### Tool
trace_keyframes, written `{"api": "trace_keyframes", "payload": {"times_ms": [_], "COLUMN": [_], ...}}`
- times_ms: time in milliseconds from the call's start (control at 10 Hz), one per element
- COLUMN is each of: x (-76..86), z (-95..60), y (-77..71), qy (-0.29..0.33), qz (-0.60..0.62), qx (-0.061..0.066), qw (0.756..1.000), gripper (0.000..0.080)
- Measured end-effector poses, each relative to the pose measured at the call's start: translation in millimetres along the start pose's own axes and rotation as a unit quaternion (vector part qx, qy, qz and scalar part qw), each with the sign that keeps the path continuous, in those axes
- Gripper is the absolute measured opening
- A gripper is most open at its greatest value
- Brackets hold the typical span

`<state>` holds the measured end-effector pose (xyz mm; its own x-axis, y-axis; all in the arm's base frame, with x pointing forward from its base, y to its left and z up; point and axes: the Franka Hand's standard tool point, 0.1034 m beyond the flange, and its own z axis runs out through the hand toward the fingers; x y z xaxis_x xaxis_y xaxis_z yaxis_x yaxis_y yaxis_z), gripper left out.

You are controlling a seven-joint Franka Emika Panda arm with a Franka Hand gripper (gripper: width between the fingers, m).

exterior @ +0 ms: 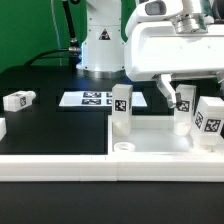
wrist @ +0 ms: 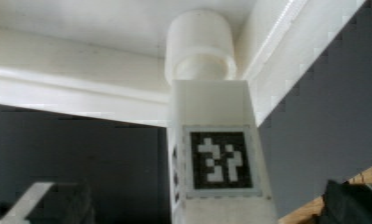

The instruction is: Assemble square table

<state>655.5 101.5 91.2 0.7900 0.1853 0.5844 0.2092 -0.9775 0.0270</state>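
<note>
We judge leg-fitting in hand: our gripper (wrist: 197, 202), jaws spread, straddles an upright leg (wrist: 215, 140) at the near side of the top (exterior: 150, 140); next, close and twist.

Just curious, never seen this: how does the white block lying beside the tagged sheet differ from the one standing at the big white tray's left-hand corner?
The lying leg rests on its side on the black table; the standing leg is upright. The lying leg is apart from the square top; the standing leg stands at its corner. Both are white blocks carrying a black-and-white tag.
</note>
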Motion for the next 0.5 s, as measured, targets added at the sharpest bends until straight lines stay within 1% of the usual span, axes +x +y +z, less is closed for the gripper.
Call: {"api": "trace_keyframes", "payload": {"times_ms": [200,300,400,500], "x": [0.0,-0.4,10.3,22.0], "z": [0.0,1.0,-0.4,-1.6], "y": [0.0,-1.7,-6.2,-17.3], "qy": [0.000,-0.011,-0.034,-0.066], "qz": [0.000,0.006,0.022,0.086], "qx": [0.000,0.004,0.012,0.021], "qw": [1.000,1.000,0.999,0.994], "gripper": [0.0649,0.0649,0.0649,0.0649]}}
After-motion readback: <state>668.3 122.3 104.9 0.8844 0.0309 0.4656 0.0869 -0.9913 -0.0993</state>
